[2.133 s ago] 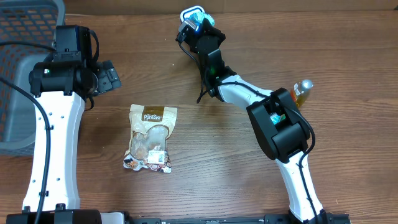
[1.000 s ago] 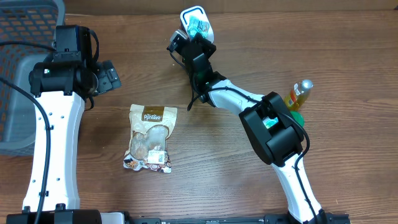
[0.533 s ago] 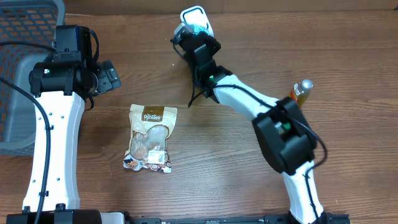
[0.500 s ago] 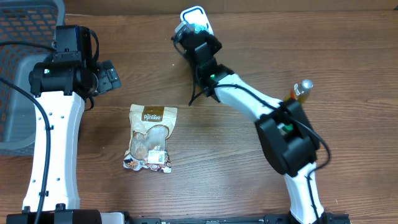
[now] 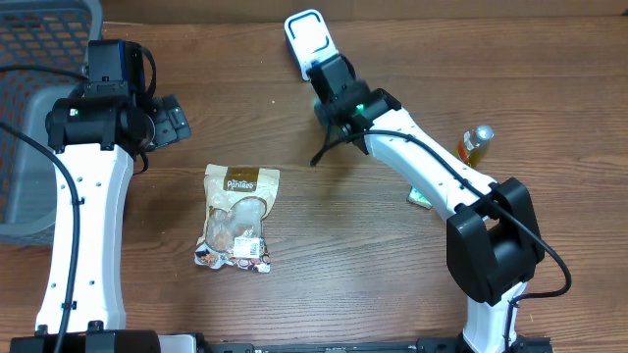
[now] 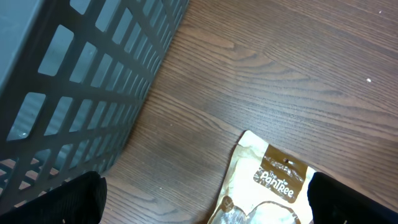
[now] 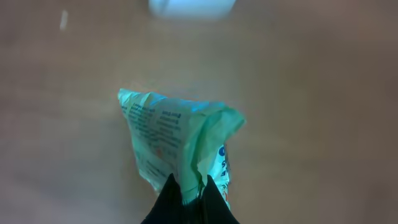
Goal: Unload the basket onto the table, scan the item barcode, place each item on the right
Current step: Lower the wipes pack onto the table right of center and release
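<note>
The grey mesh basket (image 5: 29, 118) closes off the far-left corner of the bench (image 5: 559, 88), and the snack pouch (image 5: 238, 218) lies flat left of centre. The right arm (image 5: 422, 167) crosses diagonally to the scanner (image 5: 308, 37), its end effector (image 7: 189, 184) pinching a green packet (image 7: 177, 146) just beside it; a bottle (image 5: 476, 145) stands right of that arm. Bare wood lies between pouch and arm.

A crumpled pale-green packet (image 7: 180, 146) with small print sticks out from the right hand (image 7: 188, 190), pinched by one edge above the counter (image 7: 311, 124). The white, blue-rimmed scanner (image 5: 309, 37) lies flat just beyond it.
</note>
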Tool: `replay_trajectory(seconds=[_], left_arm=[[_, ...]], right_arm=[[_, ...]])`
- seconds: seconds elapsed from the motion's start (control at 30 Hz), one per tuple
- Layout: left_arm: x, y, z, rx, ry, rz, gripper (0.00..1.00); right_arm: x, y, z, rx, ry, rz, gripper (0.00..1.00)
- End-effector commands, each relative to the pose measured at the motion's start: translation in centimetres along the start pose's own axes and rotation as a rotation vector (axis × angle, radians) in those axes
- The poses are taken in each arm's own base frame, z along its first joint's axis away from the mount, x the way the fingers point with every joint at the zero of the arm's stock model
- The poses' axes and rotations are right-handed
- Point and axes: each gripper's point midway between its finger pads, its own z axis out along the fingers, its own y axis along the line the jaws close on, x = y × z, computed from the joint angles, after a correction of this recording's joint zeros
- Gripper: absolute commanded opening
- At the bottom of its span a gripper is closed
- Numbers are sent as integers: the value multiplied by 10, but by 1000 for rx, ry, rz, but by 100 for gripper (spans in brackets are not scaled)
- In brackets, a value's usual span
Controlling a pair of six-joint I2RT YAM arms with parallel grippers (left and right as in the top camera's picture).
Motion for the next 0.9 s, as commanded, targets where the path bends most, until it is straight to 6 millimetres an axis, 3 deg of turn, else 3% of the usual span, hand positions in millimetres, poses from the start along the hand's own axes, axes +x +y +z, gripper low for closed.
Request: replay_trajectory(seconds=[0.0,0.13,0.3,0.63,0.73,0.87], left_arm=[[-5,2,-4,-7,-21,6,99],[-5,2,-4,-7,-21,6,100],[-5,2,-4,-7,-21,6,99],[-5,2,-4,-7,-21,6,100],[-5,2,-4,-7,-21,6,100],[-5,2,-4,-7,-21,6,100]], right_arm=[[23,28,-23,-206,127,184,4],[57,35,-30,-257,273,174,4],[100,17,-41,-222,462,168,4],[124,-25,-41,-173,574,250,5],[127,-30,-39,-167,583,263,22],[130,-32,-36,-165,587,268,55]])
